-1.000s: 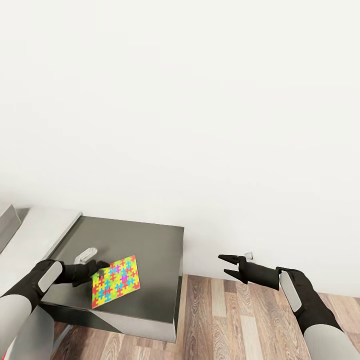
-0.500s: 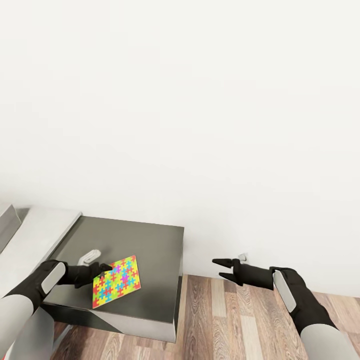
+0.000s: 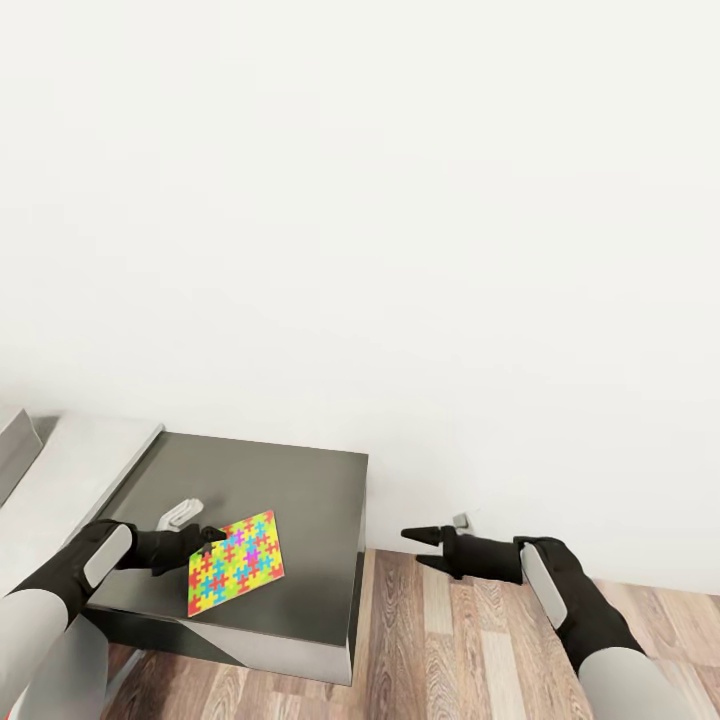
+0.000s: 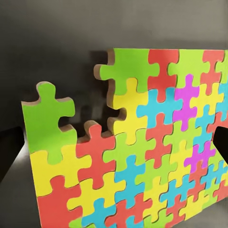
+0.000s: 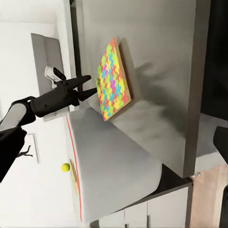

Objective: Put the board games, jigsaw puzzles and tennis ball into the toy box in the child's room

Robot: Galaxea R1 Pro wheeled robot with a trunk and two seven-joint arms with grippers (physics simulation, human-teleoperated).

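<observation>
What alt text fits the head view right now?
The left gripper holds a colourful jigsaw puzzle by its edge over the dark grey end of a table. The right gripper hangs open above the wood floor, before a white wall.

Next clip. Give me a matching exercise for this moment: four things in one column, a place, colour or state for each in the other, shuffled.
Things:
1. jigsaw puzzle
2. right gripper
3. tennis ball
4. left gripper

Descriptions:
A. fingers apart, above the wooden floor
B. small, round, yellow-green
C. multicoloured, tilted over the dark grey surface
D. black fingers at the edge of the multicoloured board

Pairs: 1-C, 2-A, 3-B, 4-D
</observation>
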